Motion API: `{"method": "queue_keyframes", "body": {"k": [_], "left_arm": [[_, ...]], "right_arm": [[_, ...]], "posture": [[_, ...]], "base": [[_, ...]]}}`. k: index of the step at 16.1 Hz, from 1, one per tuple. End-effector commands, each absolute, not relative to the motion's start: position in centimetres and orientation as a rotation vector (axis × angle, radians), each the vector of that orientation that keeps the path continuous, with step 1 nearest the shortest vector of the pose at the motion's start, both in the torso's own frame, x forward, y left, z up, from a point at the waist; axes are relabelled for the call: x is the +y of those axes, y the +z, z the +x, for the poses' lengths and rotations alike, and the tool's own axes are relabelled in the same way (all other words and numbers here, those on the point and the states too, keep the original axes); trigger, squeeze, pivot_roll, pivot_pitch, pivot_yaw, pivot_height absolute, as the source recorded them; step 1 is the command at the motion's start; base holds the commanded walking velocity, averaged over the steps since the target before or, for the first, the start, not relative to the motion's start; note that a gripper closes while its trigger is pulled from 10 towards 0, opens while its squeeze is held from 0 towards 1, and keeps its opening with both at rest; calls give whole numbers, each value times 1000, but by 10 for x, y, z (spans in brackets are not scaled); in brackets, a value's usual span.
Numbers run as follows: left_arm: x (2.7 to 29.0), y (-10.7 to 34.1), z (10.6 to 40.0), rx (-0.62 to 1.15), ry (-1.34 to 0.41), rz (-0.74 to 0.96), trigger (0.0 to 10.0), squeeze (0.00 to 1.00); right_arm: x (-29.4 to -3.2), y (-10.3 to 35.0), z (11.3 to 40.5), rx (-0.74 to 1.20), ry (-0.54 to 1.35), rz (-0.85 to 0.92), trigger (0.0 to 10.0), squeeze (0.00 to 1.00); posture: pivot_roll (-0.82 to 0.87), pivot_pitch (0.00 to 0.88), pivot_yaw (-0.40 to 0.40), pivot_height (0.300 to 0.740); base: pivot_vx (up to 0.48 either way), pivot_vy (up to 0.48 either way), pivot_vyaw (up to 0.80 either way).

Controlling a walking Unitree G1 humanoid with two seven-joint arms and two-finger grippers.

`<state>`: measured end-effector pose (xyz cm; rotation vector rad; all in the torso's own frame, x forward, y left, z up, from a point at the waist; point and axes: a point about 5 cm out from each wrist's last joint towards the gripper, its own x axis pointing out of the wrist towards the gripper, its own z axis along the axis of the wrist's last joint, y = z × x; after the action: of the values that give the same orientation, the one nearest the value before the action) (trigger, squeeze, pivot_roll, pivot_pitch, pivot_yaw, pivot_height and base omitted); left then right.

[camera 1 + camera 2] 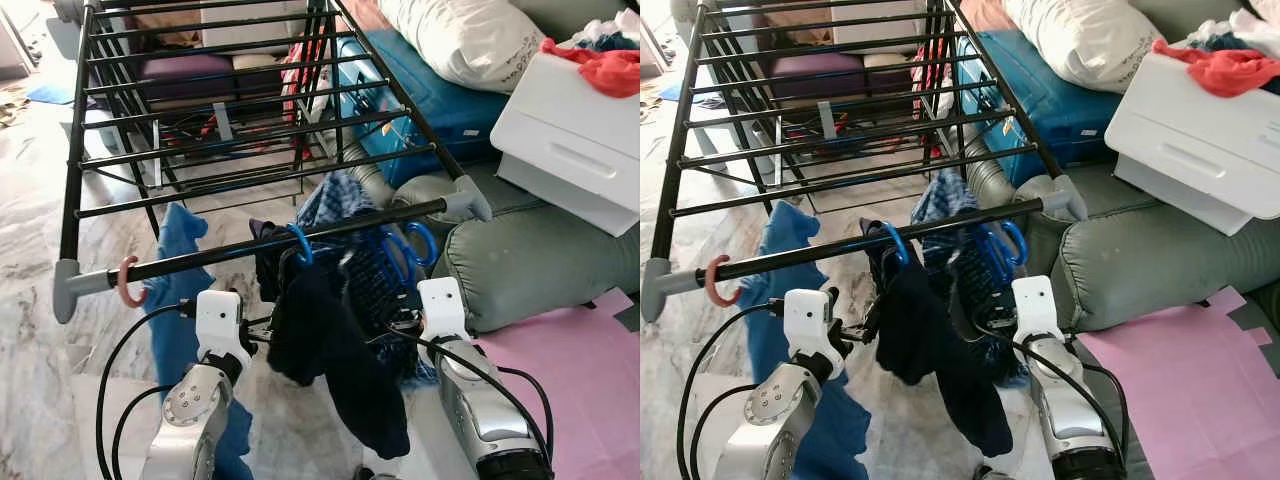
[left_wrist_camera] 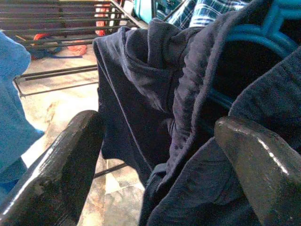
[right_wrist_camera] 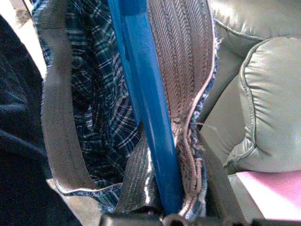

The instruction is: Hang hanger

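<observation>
Black rubbery fingers (image 2: 56, 174) of the left gripper (image 1: 262, 330) stand well apart at the bottom of the wrist view, framing a dark navy garment (image 1: 335, 350) that hangs between them; whether either touches it I cannot tell. In the head view this gripper sits lower centre-left, the garment just to its right. The right gripper (image 3: 169, 207), lower centre-right, is closed on the straight bar of a blue plastic hanger (image 3: 146, 113) that carries a blue checked cloth (image 3: 101, 108) (its long axis runs up and away from the claw). Further up, mid-frame, this hanger's blue hook is not yet over the front black rail of the metal drying rack (image 1: 300, 235), so the right arm is nearer the hanger.
</observation>
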<state>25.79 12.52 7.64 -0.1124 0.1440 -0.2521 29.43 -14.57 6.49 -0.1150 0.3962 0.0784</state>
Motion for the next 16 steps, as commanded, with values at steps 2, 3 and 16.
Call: {"method": "queue_keyframes", "body": {"k": [2,3,16], "left_arm": [[123,76,258,152,-261,-103,10000,0],[123,76,259,152,-262,-102,10000,0],[118,72,256,167,-265,-101,10000,0]], "right_arm": [[-150,77,306,367,52,-112,10000,0],[-150,81,311,365,51,-114,10000,0],[-107,99,358,543,176,-38,10000,0]], "posture": [[65,98,6,740],[65,98,6,740],[74,99,-14,740]], "base": [[0,0,0],[0,0,0],[0,0,0]]}}
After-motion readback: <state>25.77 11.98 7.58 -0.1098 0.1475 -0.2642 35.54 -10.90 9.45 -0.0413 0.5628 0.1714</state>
